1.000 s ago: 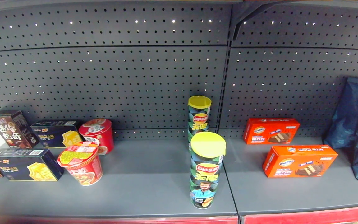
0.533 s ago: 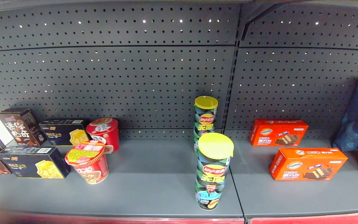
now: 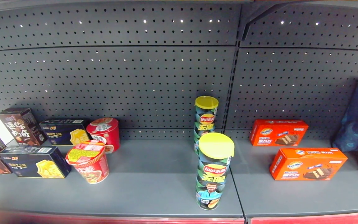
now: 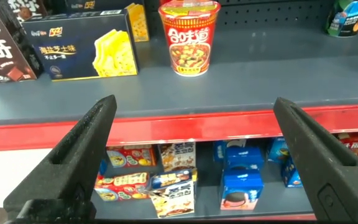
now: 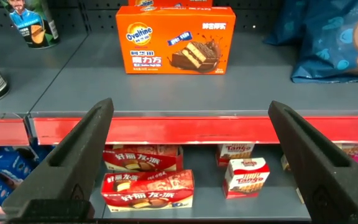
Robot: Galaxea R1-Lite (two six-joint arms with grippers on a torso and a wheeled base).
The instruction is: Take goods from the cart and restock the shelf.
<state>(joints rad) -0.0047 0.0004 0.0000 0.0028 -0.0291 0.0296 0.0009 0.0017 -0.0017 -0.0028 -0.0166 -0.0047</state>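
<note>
Grey shelf (image 3: 154, 174) gapes between noodle cup (image 3: 88, 163) and chip can (image 3: 213, 171) — left end effector (image 4: 194, 102), right end effector (image 5: 189, 104) wide open, empty; likely best: fetch stock fitting that gap.

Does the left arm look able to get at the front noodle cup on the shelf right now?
Probably yes: the open left gripper faces the front noodle cup head on, with only bare shelf between them.

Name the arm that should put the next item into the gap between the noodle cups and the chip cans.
Left, probably. The left gripper, open and empty, faces the front noodle cup beside that gap; the right gripper, also open, faces the orange box beyond the cans.
</note>
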